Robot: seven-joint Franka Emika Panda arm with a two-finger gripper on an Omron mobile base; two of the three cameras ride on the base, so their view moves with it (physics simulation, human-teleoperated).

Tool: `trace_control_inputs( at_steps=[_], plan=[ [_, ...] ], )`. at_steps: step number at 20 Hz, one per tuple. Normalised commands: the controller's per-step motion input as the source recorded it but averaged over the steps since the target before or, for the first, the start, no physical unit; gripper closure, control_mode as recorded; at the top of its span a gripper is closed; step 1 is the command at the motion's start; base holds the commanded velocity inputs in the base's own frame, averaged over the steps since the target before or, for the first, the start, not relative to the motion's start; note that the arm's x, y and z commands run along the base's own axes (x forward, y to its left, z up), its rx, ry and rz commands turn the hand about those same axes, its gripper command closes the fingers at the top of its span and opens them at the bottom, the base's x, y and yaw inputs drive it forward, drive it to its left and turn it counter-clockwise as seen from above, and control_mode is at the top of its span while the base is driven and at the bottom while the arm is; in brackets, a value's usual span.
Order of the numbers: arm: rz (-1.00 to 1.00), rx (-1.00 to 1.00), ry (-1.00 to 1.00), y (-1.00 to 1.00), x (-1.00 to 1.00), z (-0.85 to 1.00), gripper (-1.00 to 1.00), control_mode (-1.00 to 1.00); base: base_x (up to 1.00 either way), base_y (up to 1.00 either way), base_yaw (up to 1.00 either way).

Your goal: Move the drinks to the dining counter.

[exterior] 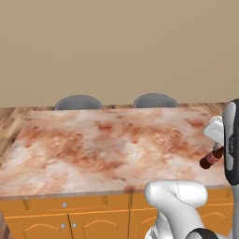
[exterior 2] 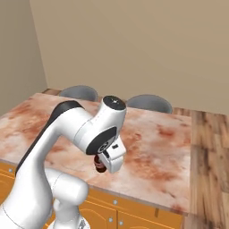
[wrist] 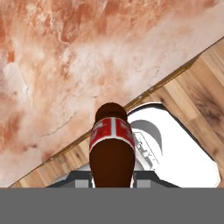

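carrying the small brown bottle at 3 o'clock in the left base view, we see it tilted above the dining counter. right base view: bottle under the wrist, above the near edge. hand view: gripper clamped on the bottle, which overhangs the edge. risk: releasing here could drop it to the floor.

1. White arm rises from lower left – elbow bent over dining counter.
2. Gripper partly hidden by wrist; dark-brown bottle peeks out below, above counter's near edge.
3. Two grey chairs at far side; wood floor to right.
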Motion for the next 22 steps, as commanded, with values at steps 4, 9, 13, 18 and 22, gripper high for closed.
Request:
trace_control_inputs(
  at_steps=[4,9,13,18,22],
  plan=[
    [0.0,-0.04,0.0,0.0,0.45,-0.21,1.0,-1.0,0.0,0.0,0.0],
    [0.0,-0.04,0.0,0.0,0.57,-0.29,1.0,-1.0,0.0,0.0,0.0],
    [0.0,0.0,0.0,0.0,0.62,-0.26,1.0,-1.0,0.0,0.0,0.0],
    [0.0,0.0,0.0,0.0,0.58,-0.19,1.0,-1.0,0.0,0.0,0.0],
    [0.0,0.0,0.01,0.0,0.49,-0.15,1.0,-1.0,0.0,0.0,0.0]
  ],
)
